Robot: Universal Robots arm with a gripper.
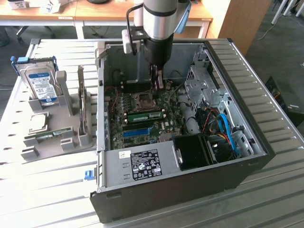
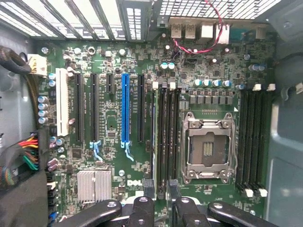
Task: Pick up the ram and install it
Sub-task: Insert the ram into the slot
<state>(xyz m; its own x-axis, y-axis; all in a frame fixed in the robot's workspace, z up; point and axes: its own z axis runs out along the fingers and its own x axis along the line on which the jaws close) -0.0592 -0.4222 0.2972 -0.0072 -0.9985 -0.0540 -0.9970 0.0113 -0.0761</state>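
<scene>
Okay, gripper (image 2: pixel 160 187) hangs inside the PC case (image 1: pixel 190 194), jaws apart, nothing between them. Ram (image 1: pixel 143 115) stands on edge in a memory slot just below the gripper, beside the CPU socket (image 2: pixel 208 146). It looks seated, but the end latches are too small to judge. Second green stick (image 1: pixel 47 135) lies well away from the gripper, outside the case. Reads as a seat-and-release step: keep the jaws parallel to the slot, travel straight vertical, press evenly, and don't clip the neighbouring empty slots.
</scene>
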